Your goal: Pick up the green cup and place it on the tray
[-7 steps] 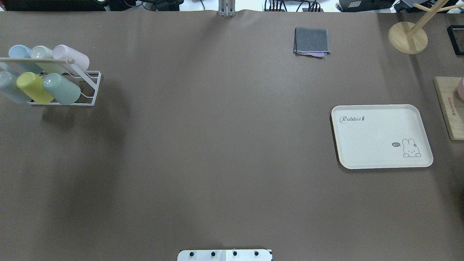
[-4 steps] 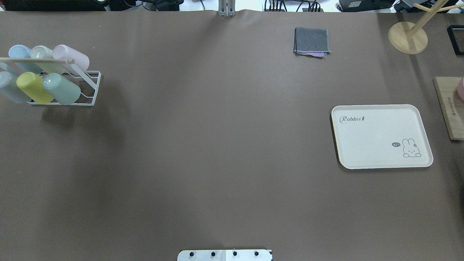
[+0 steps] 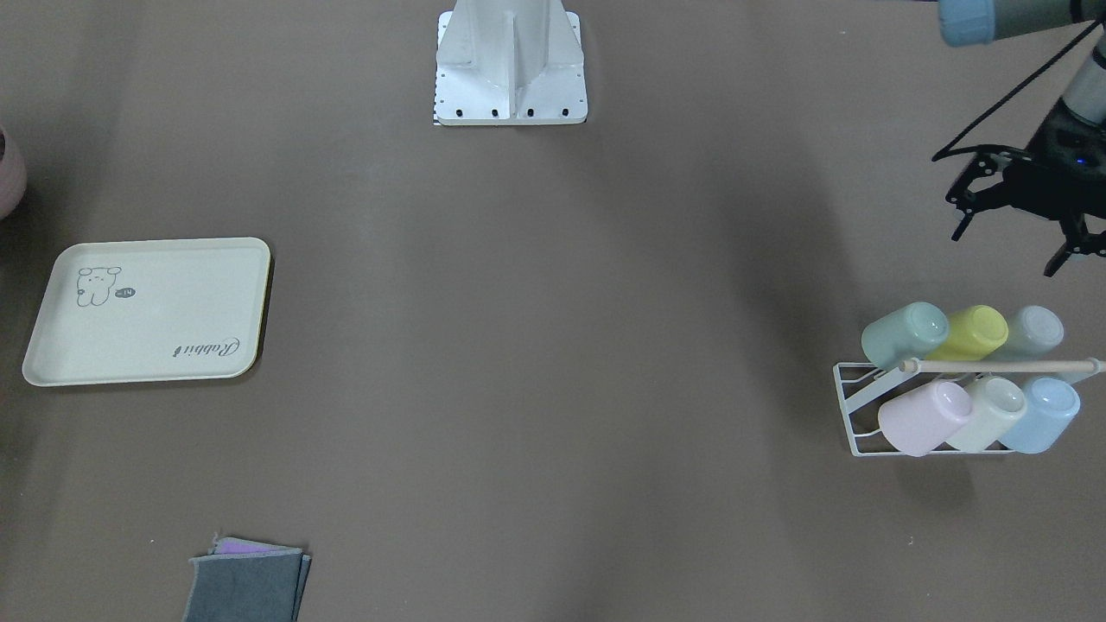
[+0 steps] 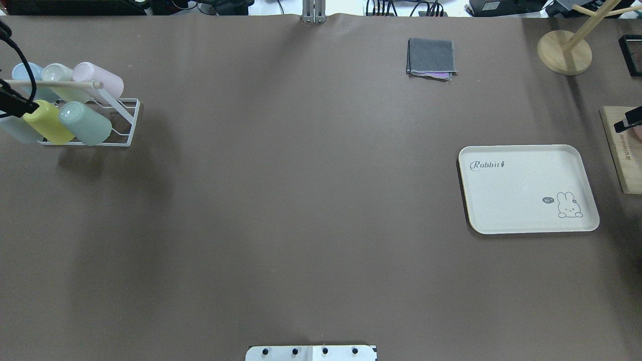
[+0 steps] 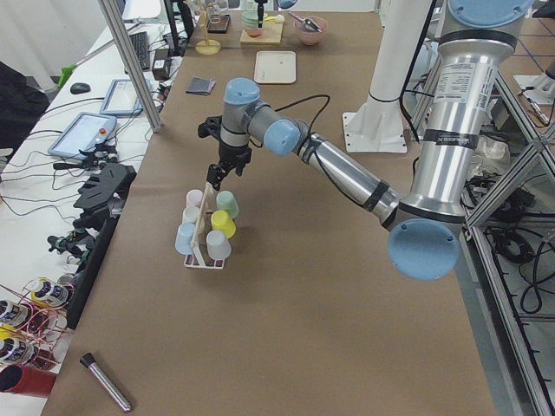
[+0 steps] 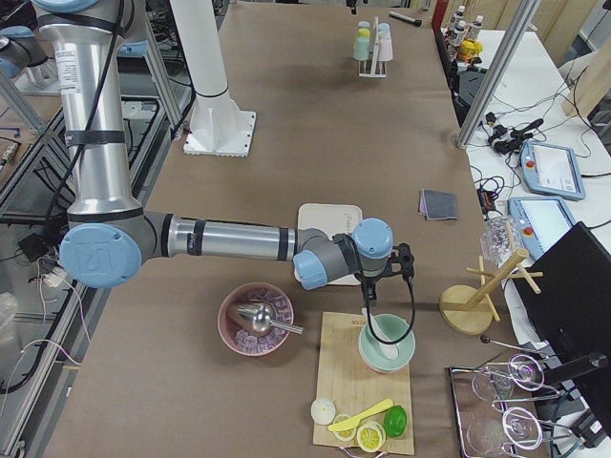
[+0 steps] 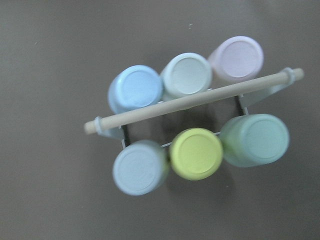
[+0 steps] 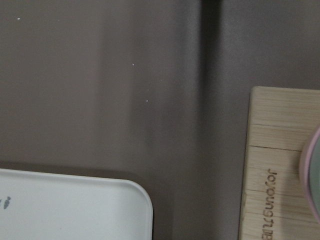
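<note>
Brown table mat: I see left gripper fingers spread, mint-green plastic tumbler near them, apart, lying in white wire rack. Cream rectangular tray well apart. Right gripper fingers: spread.

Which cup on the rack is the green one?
Find the white wire rack at the robot's left end of the table, holding six pastel cups. In the row nearer the robot, the green cup is the end one toward the table's middle, mint-coloured, beside the yellow cup.

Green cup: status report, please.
Left gripper open, empty, near the rack. Right gripper: open, empty. Green cup in rack, untouched, yellow cup beside it. Tray bare.
</note>
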`<state>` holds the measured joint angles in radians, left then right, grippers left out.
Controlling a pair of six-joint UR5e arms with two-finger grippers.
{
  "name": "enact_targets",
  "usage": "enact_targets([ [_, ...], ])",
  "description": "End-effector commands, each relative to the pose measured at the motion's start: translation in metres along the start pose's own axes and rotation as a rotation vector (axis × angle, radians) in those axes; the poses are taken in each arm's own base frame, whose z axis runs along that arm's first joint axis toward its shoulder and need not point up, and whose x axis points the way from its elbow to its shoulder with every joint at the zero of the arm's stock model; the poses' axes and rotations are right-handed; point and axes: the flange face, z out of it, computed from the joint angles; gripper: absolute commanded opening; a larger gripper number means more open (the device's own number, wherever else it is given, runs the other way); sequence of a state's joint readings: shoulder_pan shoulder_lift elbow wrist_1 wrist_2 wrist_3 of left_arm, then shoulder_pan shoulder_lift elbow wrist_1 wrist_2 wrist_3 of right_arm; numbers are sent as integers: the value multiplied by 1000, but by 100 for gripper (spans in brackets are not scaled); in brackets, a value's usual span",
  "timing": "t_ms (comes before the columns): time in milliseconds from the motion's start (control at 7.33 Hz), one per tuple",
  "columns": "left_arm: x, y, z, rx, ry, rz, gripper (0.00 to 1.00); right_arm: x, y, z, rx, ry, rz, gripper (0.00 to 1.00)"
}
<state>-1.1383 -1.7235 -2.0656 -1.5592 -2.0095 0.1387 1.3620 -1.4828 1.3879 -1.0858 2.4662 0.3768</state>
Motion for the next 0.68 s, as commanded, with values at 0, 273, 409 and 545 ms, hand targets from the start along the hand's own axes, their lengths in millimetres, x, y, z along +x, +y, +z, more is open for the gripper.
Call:
enact_targets([
  [0,30,17,-28,0,-146,339,98,6,5,20,-25,-37,41,98],
  [273,88,5,-7,-50,-263,583,98,10,9,26,-65,-94,66,96],
  [409,115,-2,-3,-51,-307,648,98,14,7,33,-79,-99,75,97],
  [545,142,-3,9,-71,-371,735,98,6,5,42,-97,-101,63,99],
])
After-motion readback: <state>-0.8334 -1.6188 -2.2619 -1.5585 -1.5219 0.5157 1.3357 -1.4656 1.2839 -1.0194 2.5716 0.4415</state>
